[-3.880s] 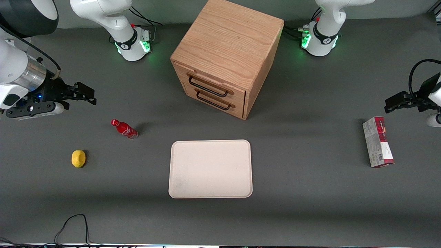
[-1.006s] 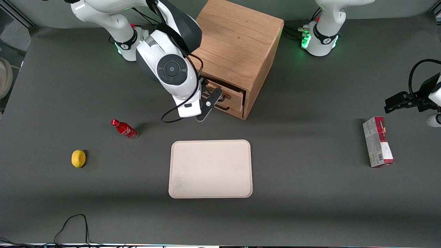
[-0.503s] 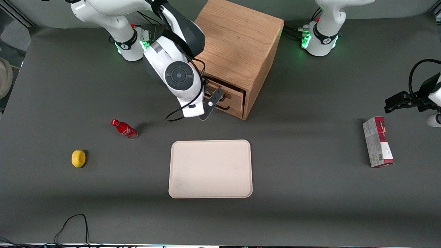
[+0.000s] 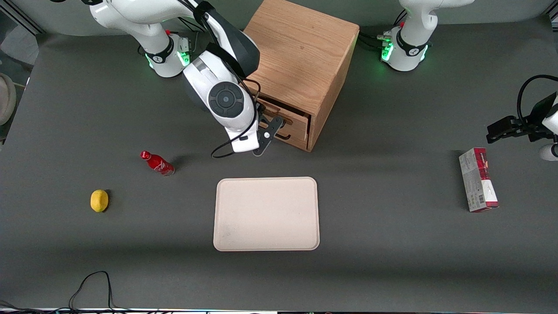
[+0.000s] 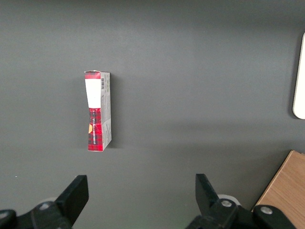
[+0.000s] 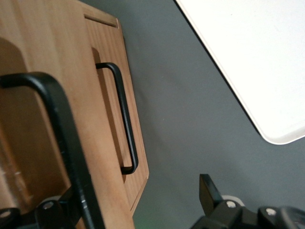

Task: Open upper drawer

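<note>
Front view: pincer (image 4: pixel 271 125) at 1 upper drawer (image 4: pixel 291 117); 2 drawers.

a cream rectangular tray (image 4: pixel 266 213) lies flat on the dark grey table (image 4: pixel 383 244), nearer to the front camera than the wooden cabinet (image 4: pixel 301 56). toward the working arm's end of the table, a small red bottle (image 4: pixel 157 163) stands upright, and a yellow lemon (image 4: pixel 99 200) sits near it, nearer to the front camera. toward the parked arm's end, a red and grey carton (image 4: pixel 478 179) lies flat, well apart from the tray. a black cable (image 4: pixel 89 285) loops over the table edge nearest the front camera.
</note>
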{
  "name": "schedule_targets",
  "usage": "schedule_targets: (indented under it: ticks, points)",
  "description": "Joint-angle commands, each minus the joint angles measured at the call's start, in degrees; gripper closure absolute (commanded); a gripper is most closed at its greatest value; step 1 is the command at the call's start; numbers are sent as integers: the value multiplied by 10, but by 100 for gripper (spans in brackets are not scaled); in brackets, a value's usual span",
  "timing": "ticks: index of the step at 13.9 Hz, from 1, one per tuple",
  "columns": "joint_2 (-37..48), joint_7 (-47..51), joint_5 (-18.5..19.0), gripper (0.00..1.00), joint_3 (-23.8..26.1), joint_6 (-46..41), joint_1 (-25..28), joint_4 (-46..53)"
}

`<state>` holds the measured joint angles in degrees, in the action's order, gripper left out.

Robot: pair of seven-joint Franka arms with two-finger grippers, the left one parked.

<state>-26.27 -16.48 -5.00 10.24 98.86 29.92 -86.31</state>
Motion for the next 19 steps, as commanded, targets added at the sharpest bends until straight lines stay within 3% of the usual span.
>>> schedule_targets:
  ticks: [1, 19]
  points:
    - [-1, -38, -16, 0, -7, 7, -19, 3]
    - [-84, -55, -17, 0, -7, 10, -65, 121]
